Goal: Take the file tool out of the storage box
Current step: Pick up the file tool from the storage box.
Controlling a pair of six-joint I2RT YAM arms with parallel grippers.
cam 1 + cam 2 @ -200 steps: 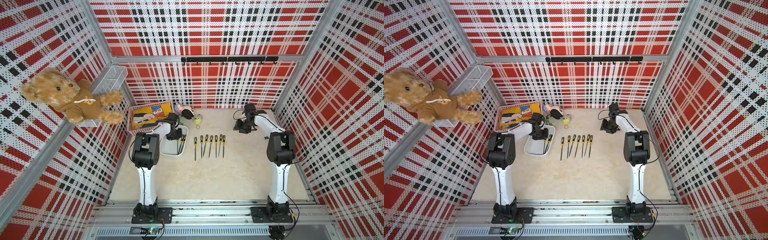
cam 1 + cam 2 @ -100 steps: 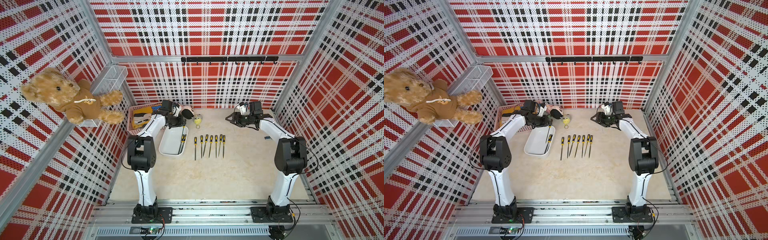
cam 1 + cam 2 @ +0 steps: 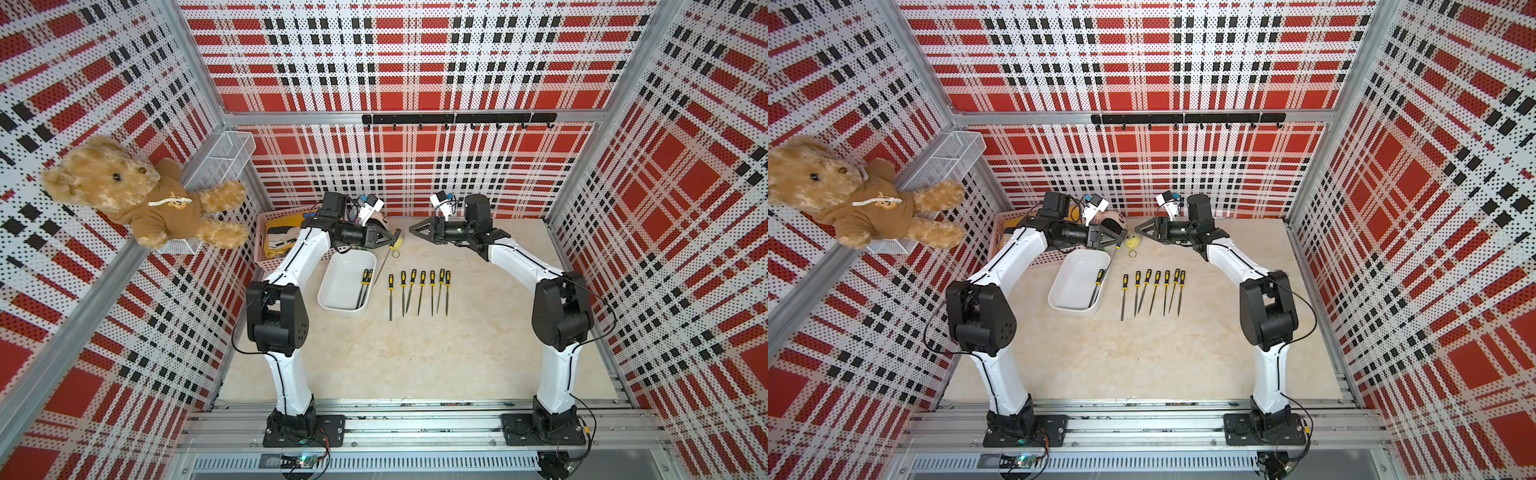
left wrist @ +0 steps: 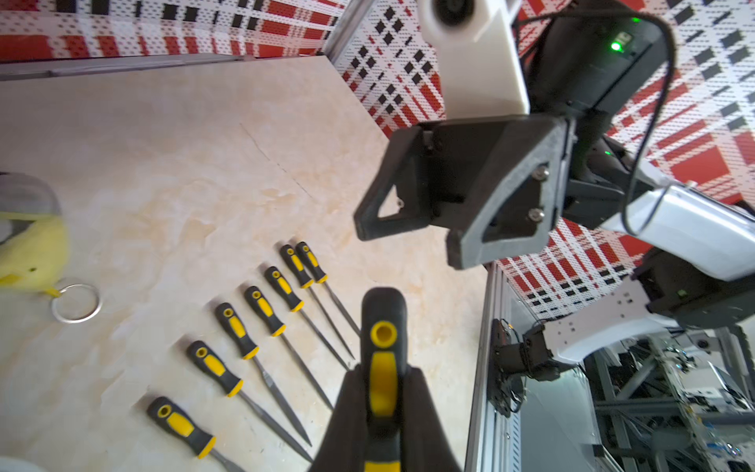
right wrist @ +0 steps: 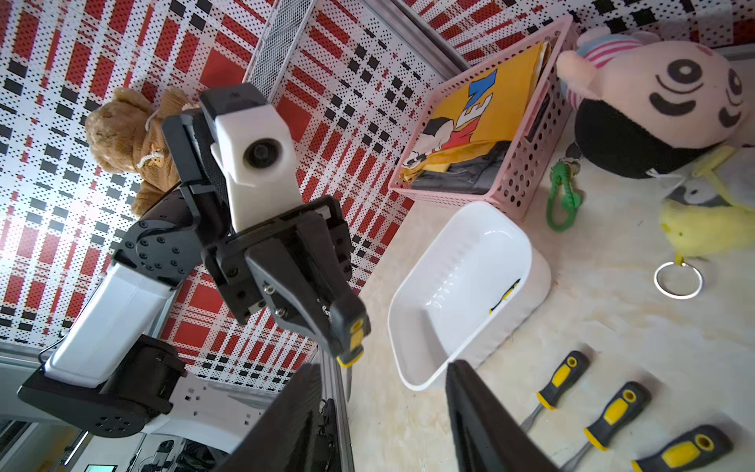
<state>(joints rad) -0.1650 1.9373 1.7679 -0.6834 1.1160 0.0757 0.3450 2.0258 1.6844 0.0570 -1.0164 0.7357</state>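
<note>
Partly hidden, the file point(image 4: 383, 323) sits pinched by its handle in the left gripper point(image 4: 383, 378), blade cut off, aloft by the far right corner of the storage box point(image 3: 332, 286). Opposite, the right gripper point(image 3: 415, 230) faces it, spread; seven files point(image 3: 419, 291) lie right of the box.

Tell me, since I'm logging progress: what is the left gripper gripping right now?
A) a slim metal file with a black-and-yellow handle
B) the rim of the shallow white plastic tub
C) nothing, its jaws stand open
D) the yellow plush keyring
A: the left gripper is shut on the black-and-yellow handle of a slim metal file, whose blade hangs down beside the shallow white plastic tub.
</note>
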